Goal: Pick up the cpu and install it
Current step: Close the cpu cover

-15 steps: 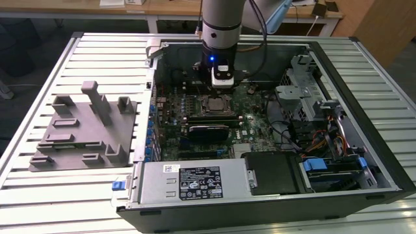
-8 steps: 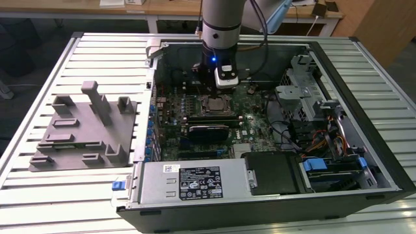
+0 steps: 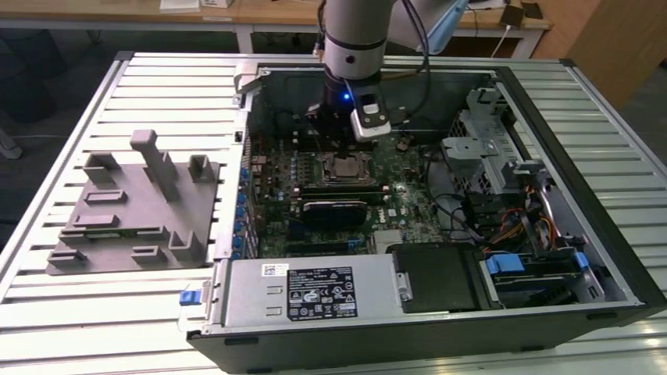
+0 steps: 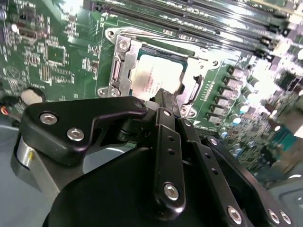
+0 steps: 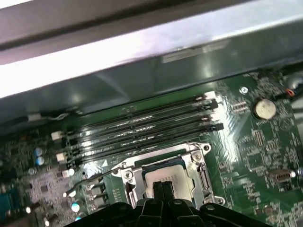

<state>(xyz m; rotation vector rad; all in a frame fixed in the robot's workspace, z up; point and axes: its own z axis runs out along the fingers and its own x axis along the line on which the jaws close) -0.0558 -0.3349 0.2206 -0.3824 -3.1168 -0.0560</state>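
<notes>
The cpu (image 4: 154,74) lies flat inside the open socket frame (image 4: 118,71) on the green motherboard, its silver top facing up. In the exterior view the cpu (image 3: 347,167) sits mid-board inside the open computer case. My gripper (image 3: 336,147) hangs directly over it, fingers pressed together with nothing between them. In both wrist views the black fingertips (image 4: 166,98) (image 5: 163,189) cover one edge of the chip (image 5: 163,176). Whether they touch its top I cannot tell.
Long black memory slots (image 5: 142,127) run beside the socket. The case wall (image 3: 365,72) stands close behind the arm. A drive cage (image 3: 490,148) and cables fill the exterior view's right, a power supply (image 3: 312,293) the front. A grey fixture with posts (image 3: 136,203) sits outside on the slatted table.
</notes>
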